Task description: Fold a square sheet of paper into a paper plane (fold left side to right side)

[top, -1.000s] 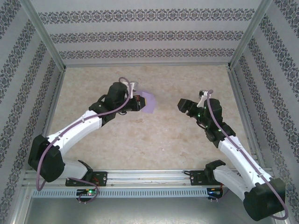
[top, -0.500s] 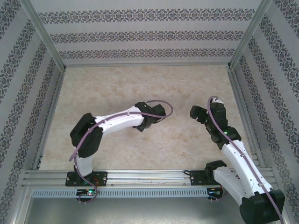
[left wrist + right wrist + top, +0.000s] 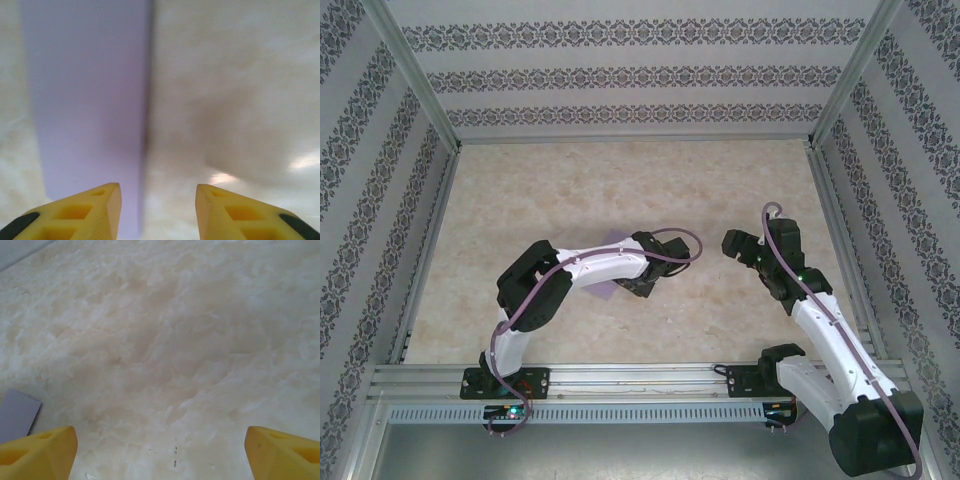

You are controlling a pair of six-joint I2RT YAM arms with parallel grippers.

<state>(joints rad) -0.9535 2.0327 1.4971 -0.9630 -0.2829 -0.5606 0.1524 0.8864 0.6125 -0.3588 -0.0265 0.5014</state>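
Looking down from the top view, I noted that my left arm [image 3: 590, 265] lay bent across the middle of the table [image 3: 520, 190] and covered the middle of the sheet of paper [image 3: 85, 100]; lavender parts peeked out on both sides of the forearm, so its full outline could not be made out. In the left wrist view the sheet was cut off at the top and blurred along its right edge. In the right wrist view it showed as one small corner [image 3: 17, 412] at the lower left.

Compared with a second ago: the sheet had then been pinched in my left gripper [image 3: 157, 210], farther back. It now lay flat on the table nearer the bases, released. My right arm had drawn back a little toward its base.

Left jaws stood parted, gripping nothing, with bare table between them. The sheet ran as a long strip away from my left finger, its right edge reaching slightly into the gap.

My right gripper [image 3: 160, 450] stood spread wide and empty, the sheet's corner just beyond its left finger.
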